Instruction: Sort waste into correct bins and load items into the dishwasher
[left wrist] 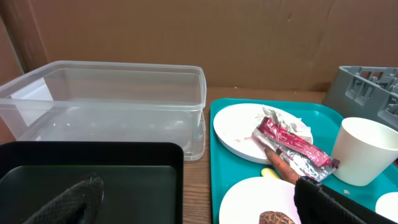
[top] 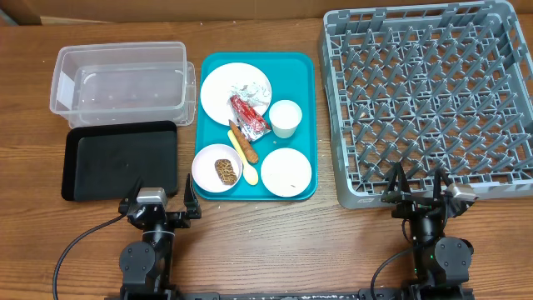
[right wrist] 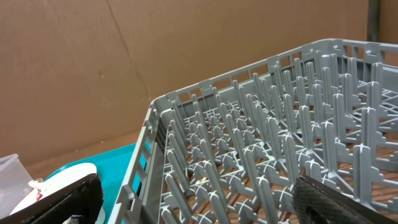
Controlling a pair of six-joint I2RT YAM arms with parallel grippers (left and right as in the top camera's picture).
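- Two sets of jaws, left and right, stood wide and empty.
- Napkin lay partly hidden under red wrapper on plate, teal tray.
- Wrapper's long axis ran diagonally, overhanging plate rim.

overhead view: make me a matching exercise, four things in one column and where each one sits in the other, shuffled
Things:
1 red wrapper
2 brown food lump
3 yellow spoon
4 black tray

Places:
a in a small bowl
b on the table, next to the clear tub
c on the white plate
d directly on the teal tray

Pairs: 1-c, 2-a, 3-d, 4-b
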